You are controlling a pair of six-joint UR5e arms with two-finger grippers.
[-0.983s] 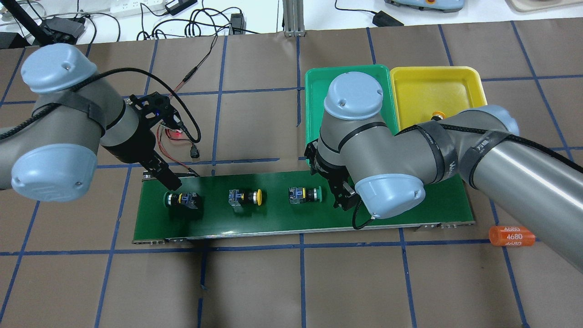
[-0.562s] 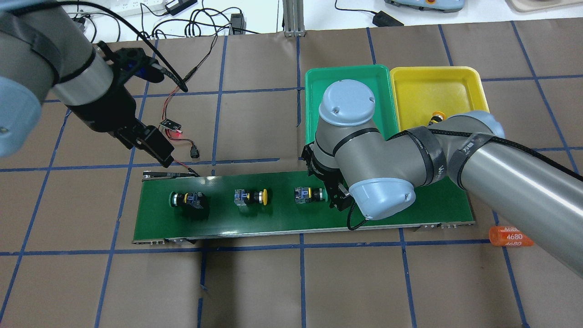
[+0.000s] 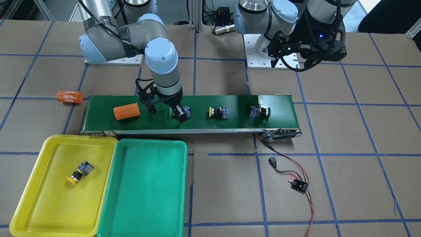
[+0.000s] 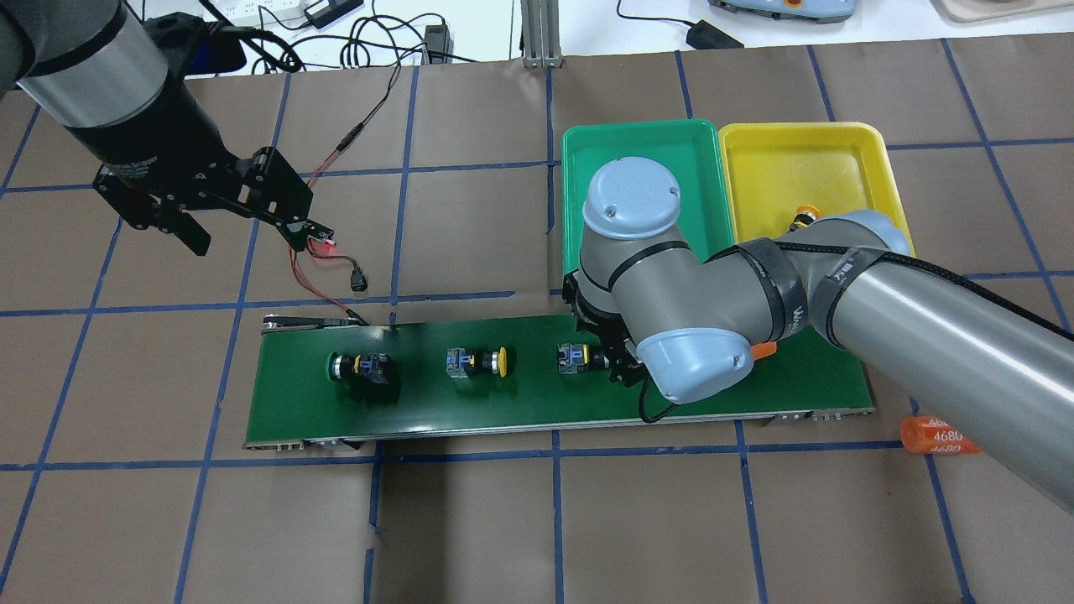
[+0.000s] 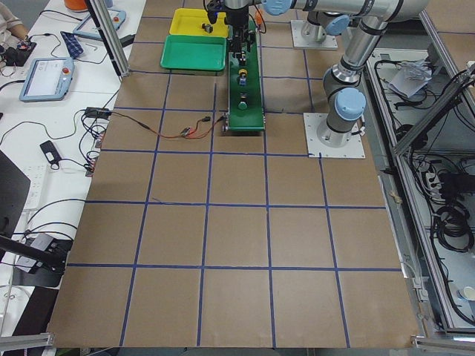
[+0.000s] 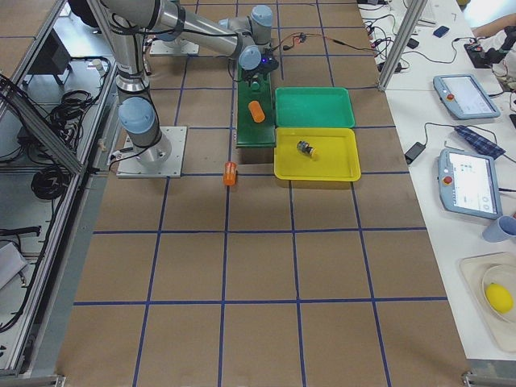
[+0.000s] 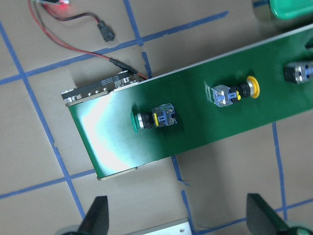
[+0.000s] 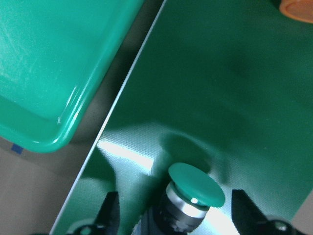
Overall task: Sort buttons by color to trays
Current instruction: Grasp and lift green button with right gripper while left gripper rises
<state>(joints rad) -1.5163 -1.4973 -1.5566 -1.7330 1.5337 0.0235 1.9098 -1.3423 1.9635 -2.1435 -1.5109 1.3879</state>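
The buttons, small push-buttons with round mushroom caps on black-and-blue switch bodies, lie in two places. One yellow-capped button lies on its side in the shallow yellow plastic tray, and the shallow green plastic tray sits just beside that tray. The other three lie on their sides in a row on the long dark-green conveyor belt. A green-capped button is nearest the trays, a second yellow-capped button is in the middle, and a second green-capped button lies toward the belt's end on the robot's left.

The right gripper is down at the belt with its jaws spread wide, one finger on each side of the green-capped button. Whether either finger touches it cannot be told. An orange plastic cylinder lies on the belt just beyond this gripper. Another orange cylinder marked 4680 lies on the brown paper-covered table, off the belt's end.

The left gripper hangs high, off to the side of the belt's other end, jaws wide apart and holding nothing. Near that end a small black circuit board with red wires lies on the table.
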